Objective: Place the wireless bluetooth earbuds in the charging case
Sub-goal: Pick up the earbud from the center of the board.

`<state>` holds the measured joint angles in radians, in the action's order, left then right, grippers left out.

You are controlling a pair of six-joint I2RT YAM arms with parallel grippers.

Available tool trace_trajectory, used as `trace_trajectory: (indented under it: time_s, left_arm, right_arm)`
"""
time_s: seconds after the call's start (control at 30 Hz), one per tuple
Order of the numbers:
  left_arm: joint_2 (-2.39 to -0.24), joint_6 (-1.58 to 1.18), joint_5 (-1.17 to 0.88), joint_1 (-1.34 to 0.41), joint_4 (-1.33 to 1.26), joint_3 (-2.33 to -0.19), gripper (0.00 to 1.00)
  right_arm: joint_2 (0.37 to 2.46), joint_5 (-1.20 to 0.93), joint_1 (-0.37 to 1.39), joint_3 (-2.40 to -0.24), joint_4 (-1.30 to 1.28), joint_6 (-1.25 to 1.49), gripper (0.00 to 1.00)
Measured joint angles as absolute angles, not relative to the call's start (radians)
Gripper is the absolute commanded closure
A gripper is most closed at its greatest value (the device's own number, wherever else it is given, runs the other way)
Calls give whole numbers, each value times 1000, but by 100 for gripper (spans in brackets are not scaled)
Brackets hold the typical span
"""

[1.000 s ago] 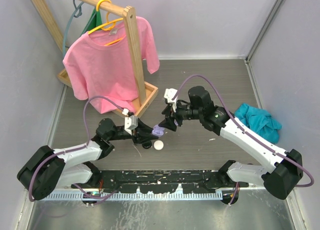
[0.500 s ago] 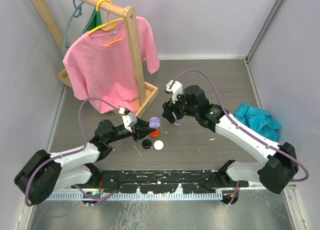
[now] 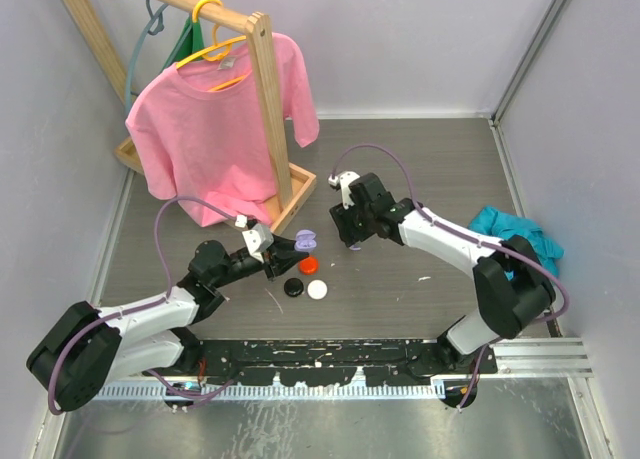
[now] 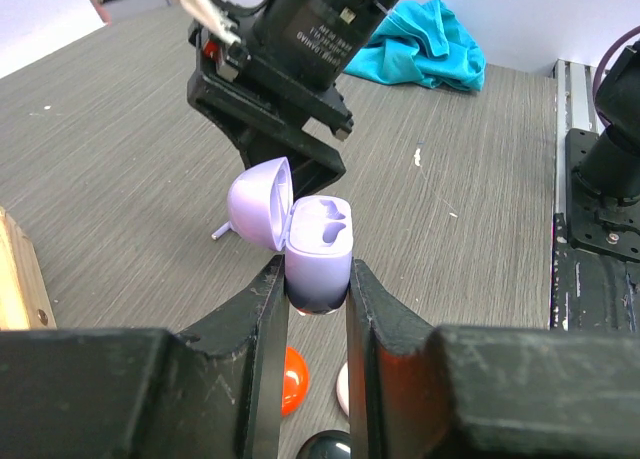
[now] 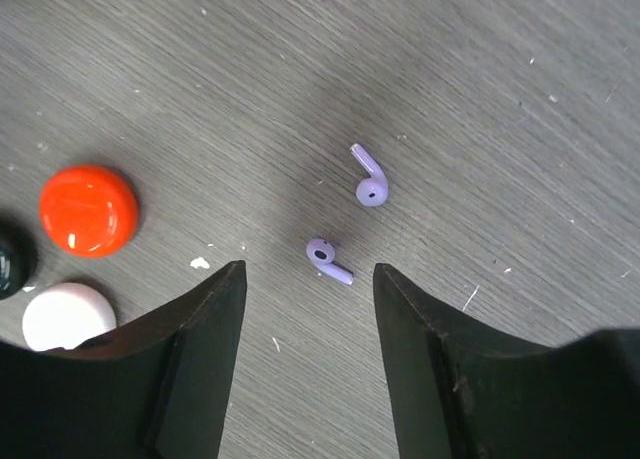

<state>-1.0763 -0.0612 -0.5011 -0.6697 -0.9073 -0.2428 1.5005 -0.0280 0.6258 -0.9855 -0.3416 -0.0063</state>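
My left gripper (image 4: 312, 279) is shut on a purple charging case (image 4: 318, 254) and holds it above the table with its lid open and both sockets empty. The case also shows in the top view (image 3: 306, 242). Two purple earbuds lie loose on the table in the right wrist view, one (image 5: 328, 259) between my right fingers and one (image 5: 370, 179) just beyond it. My right gripper (image 5: 310, 271) is open and empty above them, jaws wide apart. In the top view the right gripper (image 3: 352, 239) is just right of the held case.
An orange round case (image 3: 308, 265), a black one (image 3: 294, 287) and a white one (image 3: 317, 290) sit under the left gripper. A pink shirt (image 3: 215, 129) hangs on a wooden rack at the back left. A teal cloth (image 3: 515, 241) lies at the right.
My left gripper has kept the purple case off the table and holds it open. My right gripper has drawn back to the right and now points down over the two earbuds.
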Motion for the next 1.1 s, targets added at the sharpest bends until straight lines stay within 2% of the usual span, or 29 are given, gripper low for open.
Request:
trace_trajectory:
  time_s: [0.13, 0.27, 0.6, 1.1]
  left_arm:
    - [-1076, -60, -501, -670, -907, -243, 100]
    - [-1076, -59, -501, -669, -905, -243, 100]
    - [-1077, -59, -506, -670, -897, -243, 100]
    - [-1081, -59, -528, -670, -892, -243, 100]
  right_arm:
    - [1557, -47, 605, -988, -347, -3, 51]
    - [1613, -73, 593, -999, -358, -4, 54]
    - [1718, -114, 591, -1061, -403, -24, 52]
    - [1731, -115, 591, -1064, -454, -24, 50]
